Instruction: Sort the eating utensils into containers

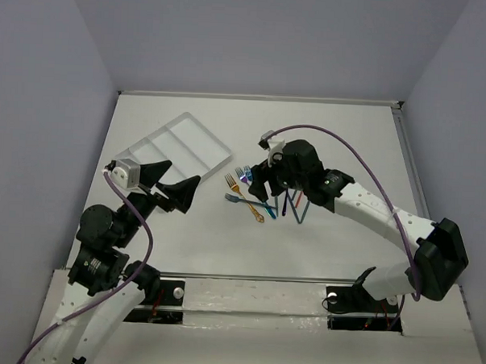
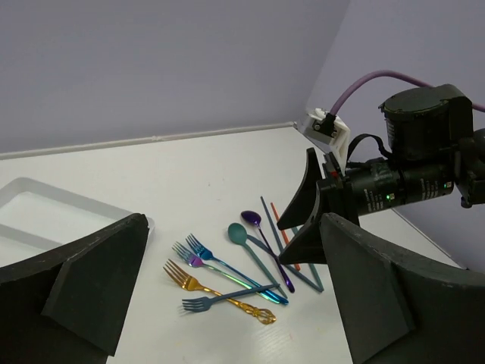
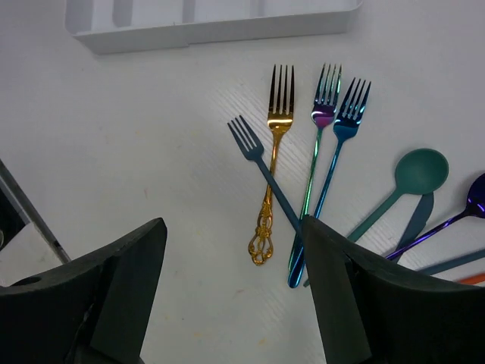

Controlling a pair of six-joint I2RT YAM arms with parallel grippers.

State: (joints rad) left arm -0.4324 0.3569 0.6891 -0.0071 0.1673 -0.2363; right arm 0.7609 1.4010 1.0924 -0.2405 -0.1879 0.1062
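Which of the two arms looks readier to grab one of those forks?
The right, probably. The right tool hangs open directly above the forks. The left tool is also open, but sits by the tray, off to the side of the pile.

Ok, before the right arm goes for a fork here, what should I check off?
1. The right gripper open and empty: ok.
2. The gold metal fork with ornate handle lying free: not ok, the dark slate fork crosses its handle.
3. The translucent white divided plastic tray free of utensils: ok in the top view.
4. The left gripper away from the forks: ok, open, near the tray.
5. Right gripper's clearance above the white table: cannot tell.
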